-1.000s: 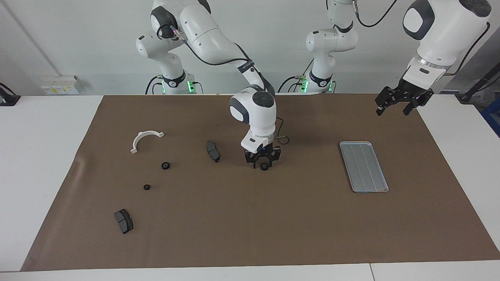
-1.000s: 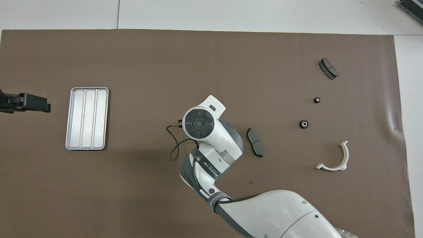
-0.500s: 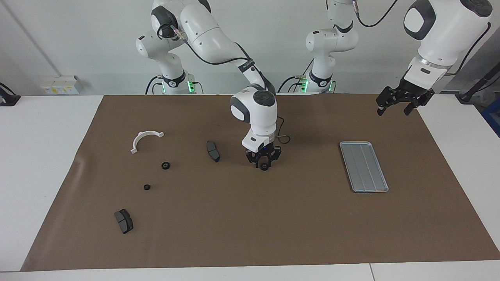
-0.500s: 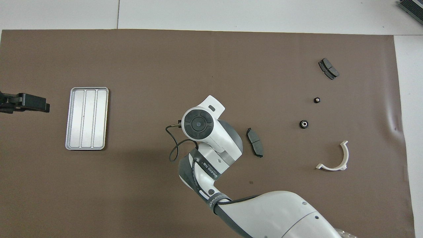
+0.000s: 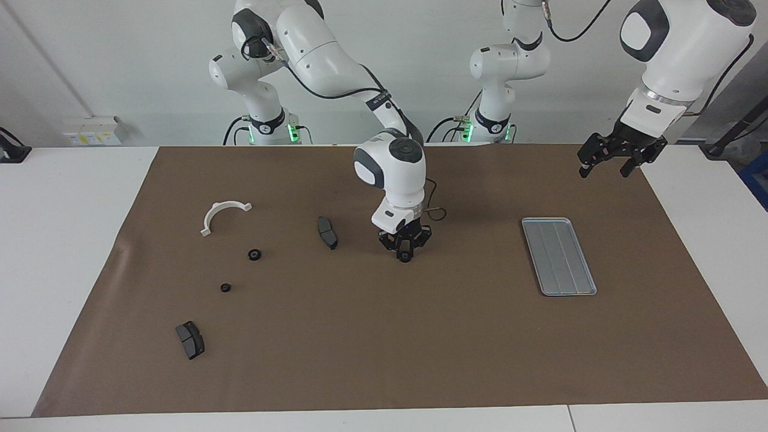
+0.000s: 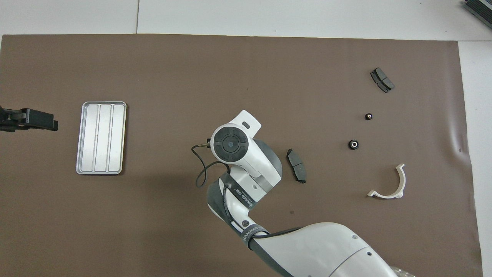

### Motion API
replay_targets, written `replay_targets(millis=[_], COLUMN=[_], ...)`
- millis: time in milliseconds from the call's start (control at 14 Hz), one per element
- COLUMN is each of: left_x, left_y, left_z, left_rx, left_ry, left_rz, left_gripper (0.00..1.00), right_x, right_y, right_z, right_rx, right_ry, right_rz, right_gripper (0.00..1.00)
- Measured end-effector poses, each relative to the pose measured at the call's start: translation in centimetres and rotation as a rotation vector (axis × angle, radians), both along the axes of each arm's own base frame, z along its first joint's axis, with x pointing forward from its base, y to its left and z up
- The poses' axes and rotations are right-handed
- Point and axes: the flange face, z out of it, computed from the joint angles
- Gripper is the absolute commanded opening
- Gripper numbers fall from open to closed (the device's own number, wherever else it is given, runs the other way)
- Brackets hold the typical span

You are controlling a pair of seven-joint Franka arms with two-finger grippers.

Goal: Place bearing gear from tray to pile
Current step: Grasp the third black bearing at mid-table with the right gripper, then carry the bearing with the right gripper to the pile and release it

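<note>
My right gripper (image 5: 406, 256), over mid-bench, has drawn its fingers in since a second ago and now pinches the small black gear (image 5: 406, 258), so carry toward the pile (image 5: 240, 270) can start; tray (image 5: 558, 255) empty, left gripper (image 5: 606, 162) waits spread over the bench's corner.

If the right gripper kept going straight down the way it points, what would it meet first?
The right gripper points straight down with its jaws closed on a small black gear, low over the brown mat. That gear would likely meet bare mat first; whether it already touches is unclear.
</note>
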Motion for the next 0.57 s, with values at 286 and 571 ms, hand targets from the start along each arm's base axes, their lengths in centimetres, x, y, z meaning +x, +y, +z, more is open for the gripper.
replay_targets(millis=[286,571], left_x=[0.0,0.0], left_y=[0.0,0.0], left_z=[0.0,0.0], left_rx=[0.0,0.0], left_ry=[0.0,0.0], left_rz=[0.0,0.0], left_gripper=[1.0,1.0], right_x=[1.6,5.0], right_y=[-2.1,-10.2], right_z=[2.6,8.8], right_rx=[-0.002,-0.024], right_ry=[-0.008,0.008], right_rz=[-0.043,-0.136], right_gripper=[0.0,0.0])
